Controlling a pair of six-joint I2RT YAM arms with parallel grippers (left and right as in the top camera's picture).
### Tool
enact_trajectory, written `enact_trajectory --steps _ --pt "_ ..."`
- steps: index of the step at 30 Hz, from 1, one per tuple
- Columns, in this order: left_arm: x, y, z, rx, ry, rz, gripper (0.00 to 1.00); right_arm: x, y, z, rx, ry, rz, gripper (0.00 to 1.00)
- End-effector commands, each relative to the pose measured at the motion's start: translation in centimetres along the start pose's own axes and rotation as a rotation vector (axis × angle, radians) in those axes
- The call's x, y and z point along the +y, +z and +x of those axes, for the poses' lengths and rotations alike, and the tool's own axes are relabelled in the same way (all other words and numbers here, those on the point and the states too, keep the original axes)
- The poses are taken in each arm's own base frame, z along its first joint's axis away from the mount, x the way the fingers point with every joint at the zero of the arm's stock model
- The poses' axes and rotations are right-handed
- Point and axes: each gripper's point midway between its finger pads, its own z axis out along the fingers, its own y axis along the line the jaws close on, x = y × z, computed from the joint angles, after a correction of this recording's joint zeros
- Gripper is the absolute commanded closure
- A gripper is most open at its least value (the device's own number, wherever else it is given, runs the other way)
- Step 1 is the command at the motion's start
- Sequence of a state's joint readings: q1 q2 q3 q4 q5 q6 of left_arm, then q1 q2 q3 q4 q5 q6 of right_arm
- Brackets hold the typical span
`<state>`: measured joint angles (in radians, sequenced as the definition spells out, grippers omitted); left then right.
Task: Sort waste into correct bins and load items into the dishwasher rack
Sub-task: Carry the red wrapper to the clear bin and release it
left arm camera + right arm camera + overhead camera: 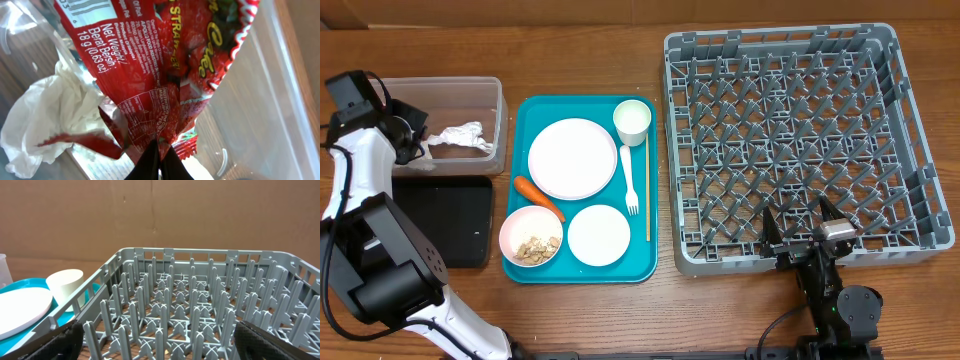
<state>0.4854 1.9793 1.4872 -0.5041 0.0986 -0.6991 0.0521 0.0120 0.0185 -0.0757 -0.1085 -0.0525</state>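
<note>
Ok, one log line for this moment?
left pincer: shut on red wrapper over clear tub | napkin: in tub | right pincer: open, at rack edge

1. The red wrapper [145, 75], seen in the left wrist view, carries all the print that can be read. The print runs rotated and is creased in places.
2. White letters on it read "Net Weight / Berat Bersih: 18 g (0.63 oz.)".
3. Smaller white lines beside that include "APOLLO FOOD INDUSTRIES". The other fine print is too small to make out.
4. Large yellow letters spell "STRAWBER", cut off at a fold.
5. A barcode [82, 7] sits on a white patch at the wrapper's top edge. Its digits are unclear.
</note>
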Motion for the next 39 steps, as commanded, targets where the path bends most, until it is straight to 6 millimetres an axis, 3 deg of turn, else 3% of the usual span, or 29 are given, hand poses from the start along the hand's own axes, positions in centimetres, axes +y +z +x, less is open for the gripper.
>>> enact_trajectory --steps 1,7,12,13,15,18,22,27,30,33,36,39 --pt "0.4 0.3 0.4 0.007 -0.029 0.011 0.93 0.0 0.0 0.3 0.0 0.004 -0.002 0.0" --pt "0.3 0.5 0.5 0.007 -0.027 0.024 0.75 0.0 0.0 0.3 0.0 0.004 -0.002 0.0" --pt "0.1 0.5 0.3 0.003 -0.025 0.034 0.76 0.0 0.0 0.3 0.0 0.004 -0.002 0.0" --pt "-0.3 0.5 0.2 -0.001 -0.016 0.052 0.75 0.0 0.0 0.3 0.0 0.004 -0.002 0.0" --pt "-2.5 0.0 -0.4 -0.004 0.072 0.155 0.62 0.0 0.0 0.3 0.0 0.004 -0.002 0.0" --pt "-5.7 -1.8 -1.2 0.011 0.14 0.29 0.62 0.0 0.0 0.3 0.0 0.004 -0.002 0.0" --pt "-9.6 -6.0 -1.8 0.062 0.164 0.416 0.65 0.0 0.0 0.3 0.0 0.004 -0.002 0.0" --pt "-11.7 -10.9 -2.1 0.064 0.236 0.396 0.64 0.0 0.0 0.3 0.0 0.003 -0.002 0.0" --pt "-12.3 -13.6 -0.5 0.09 0.295 0.371 0.64 0.0 0.0 0.3 0.0 0.004 -0.002 0.0" --pt "-12.2 -15.4 2.7 0.139 0.376 0.321 0.62 0.0 0.0 0.3 0.0 0.003 -0.002 0.0" --pt "-12.0 -16.2 6.6 0.205 0.52 0.259 0.62 0.0 0.0 0.3 0.0 0.004 -0.002 0.0" --pt "-10.5 -16.2 10.2 0.292 0.592 0.144 0.63 0.0 0.0 0.3 0.0 0.004 -0.002 0.0"
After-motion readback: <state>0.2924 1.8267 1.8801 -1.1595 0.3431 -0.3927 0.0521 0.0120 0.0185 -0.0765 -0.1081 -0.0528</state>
